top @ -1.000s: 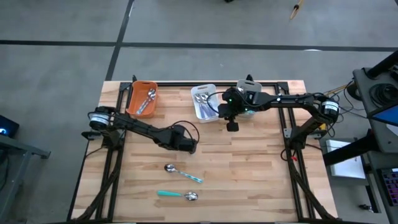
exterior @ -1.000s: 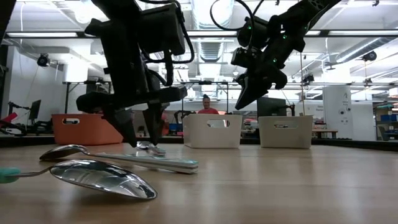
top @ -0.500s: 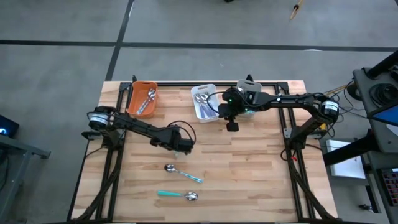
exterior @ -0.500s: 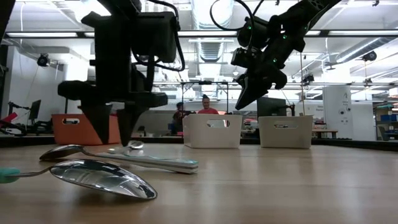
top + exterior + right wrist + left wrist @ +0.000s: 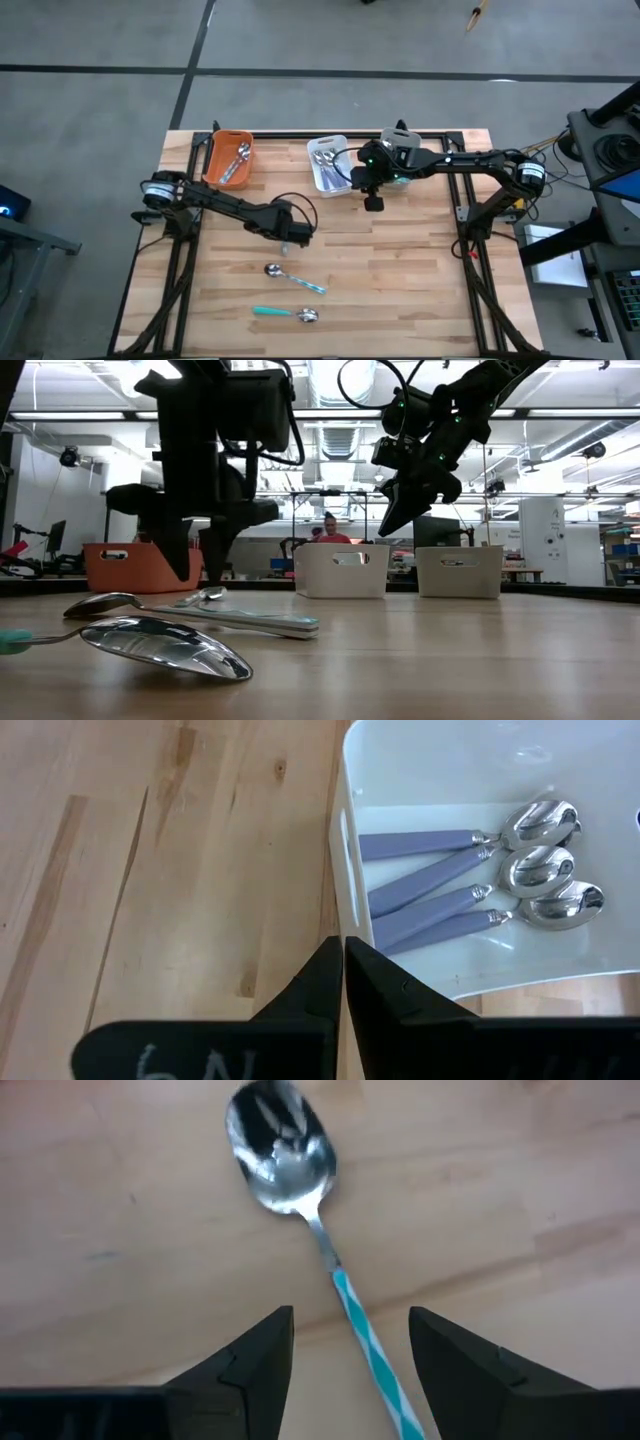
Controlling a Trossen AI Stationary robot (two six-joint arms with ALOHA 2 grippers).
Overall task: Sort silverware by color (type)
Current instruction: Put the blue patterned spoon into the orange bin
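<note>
Near the table's middle, the left gripper (image 5: 287,238) hovers, fingers apart, above a striped spoon (image 5: 300,1210). The right gripper (image 5: 372,203), pressed together, hangs beside the white bin (image 5: 400,750) of purple spoons (image 5: 470,870). A white N is legible on the right gripper.

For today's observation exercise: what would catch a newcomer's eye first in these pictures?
Three spoons lie loose on the wooden table: a striped-handled spoon with the open left gripper just above it, another striped-handled spoon, and a teal-handled spoon nearer the front edge. The shut right gripper hangs beside the white bin of purple-handled spoons.
</note>
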